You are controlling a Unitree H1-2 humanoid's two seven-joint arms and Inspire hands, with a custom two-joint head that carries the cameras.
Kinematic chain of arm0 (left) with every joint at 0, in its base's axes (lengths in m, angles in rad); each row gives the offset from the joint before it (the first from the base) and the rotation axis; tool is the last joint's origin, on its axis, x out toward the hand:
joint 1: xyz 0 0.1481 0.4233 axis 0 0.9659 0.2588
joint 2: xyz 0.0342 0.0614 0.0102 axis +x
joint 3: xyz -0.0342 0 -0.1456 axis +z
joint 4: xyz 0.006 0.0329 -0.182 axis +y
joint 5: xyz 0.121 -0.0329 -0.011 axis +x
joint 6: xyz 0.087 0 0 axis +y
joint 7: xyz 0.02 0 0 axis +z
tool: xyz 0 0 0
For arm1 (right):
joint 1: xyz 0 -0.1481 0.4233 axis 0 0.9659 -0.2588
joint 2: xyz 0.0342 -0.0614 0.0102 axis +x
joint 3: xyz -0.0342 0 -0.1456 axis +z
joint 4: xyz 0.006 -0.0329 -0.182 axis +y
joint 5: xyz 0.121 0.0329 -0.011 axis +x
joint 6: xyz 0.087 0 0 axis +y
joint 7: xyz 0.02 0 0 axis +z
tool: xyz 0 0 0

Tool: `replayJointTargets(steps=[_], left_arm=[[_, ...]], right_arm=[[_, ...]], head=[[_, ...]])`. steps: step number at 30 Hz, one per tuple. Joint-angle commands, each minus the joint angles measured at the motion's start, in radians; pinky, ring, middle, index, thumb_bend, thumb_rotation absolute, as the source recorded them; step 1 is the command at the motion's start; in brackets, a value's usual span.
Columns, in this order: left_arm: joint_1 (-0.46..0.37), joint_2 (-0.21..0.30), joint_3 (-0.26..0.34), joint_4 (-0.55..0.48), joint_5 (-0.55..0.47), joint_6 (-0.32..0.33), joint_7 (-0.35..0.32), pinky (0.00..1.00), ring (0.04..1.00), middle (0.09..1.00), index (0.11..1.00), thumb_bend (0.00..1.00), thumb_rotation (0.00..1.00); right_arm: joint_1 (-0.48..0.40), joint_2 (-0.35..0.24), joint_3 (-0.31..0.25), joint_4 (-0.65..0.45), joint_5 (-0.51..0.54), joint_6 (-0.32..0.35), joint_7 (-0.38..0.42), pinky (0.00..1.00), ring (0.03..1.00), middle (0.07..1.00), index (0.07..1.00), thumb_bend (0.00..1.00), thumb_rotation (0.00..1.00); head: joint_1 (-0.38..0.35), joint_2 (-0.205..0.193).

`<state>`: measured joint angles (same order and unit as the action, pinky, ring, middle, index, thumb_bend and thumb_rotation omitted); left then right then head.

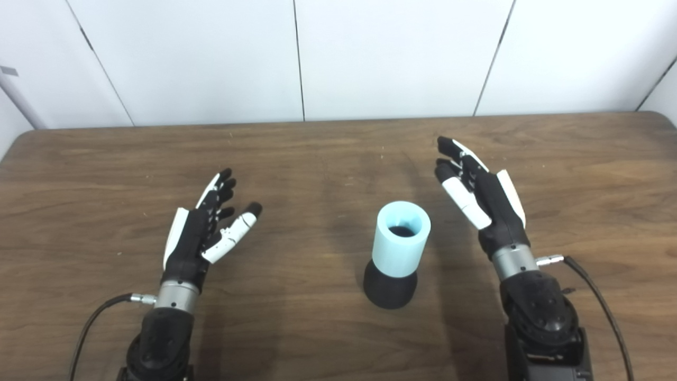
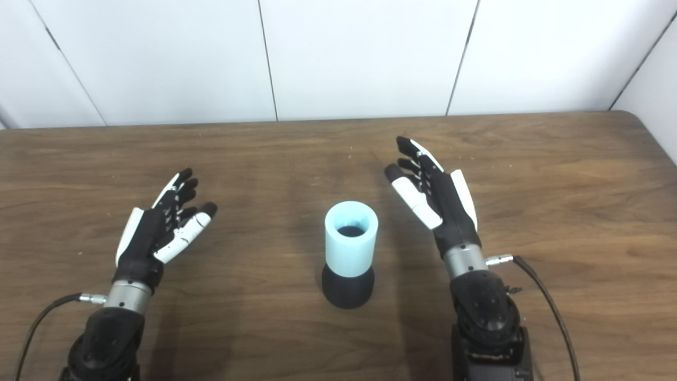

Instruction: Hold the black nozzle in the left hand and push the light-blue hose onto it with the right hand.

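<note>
The left hand (image 1: pixel 198 233) is above the left part of the tabletop (image 1: pixel 317 159), palm turned inward, fingers spread and extended; it holds nothing. The right hand (image 1: pixel 478 193) is on the opposite side, palm also facing inward, fingers apart and extended, likewise empty. Neither hand touches the workpiece.

Between the two hands, nearer the right hand, the light-blue hose (image 1: pixel 401 238) stands upright as a short cylindrical sleeve with its open end facing up. Its lower end is seated on the black nozzle (image 1: pixel 390 290), whose flared base rests on the tabletop. The two parts form one vertical assembly. A cable (image 1: pixel 597 296) runs from the right wrist toward the near edge.
</note>
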<state>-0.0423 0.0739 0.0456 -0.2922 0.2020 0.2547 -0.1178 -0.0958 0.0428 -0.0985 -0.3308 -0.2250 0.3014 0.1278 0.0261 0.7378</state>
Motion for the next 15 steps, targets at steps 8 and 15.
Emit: replayJointTargets(steps=[8, 15], left_arm=[[-0.01, -0.008, 0.008, -0.009, -0.062, -0.05, 0.043, 1.0, 1.0, 1.0, 0.978, 0.44, 0.96], [-0.012, -0.004, 0.0, -0.042, -0.063, -0.024, 0.048, 1.0, 0.998, 0.995, 0.974, 0.45, 0.97]], right_arm=[[0.022, -0.035, 0.014, 0.013, 0.057, -0.084, -0.053, 0.95, 0.951, 0.955, 0.92, 0.5, 1.0], [0.025, -0.051, 0.016, 0.032, 0.097, -0.097, -0.077, 0.97, 0.957, 0.956, 0.924, 0.52, 1.0]], head=[[-0.001, 0.004], [0.002, 0.0]])
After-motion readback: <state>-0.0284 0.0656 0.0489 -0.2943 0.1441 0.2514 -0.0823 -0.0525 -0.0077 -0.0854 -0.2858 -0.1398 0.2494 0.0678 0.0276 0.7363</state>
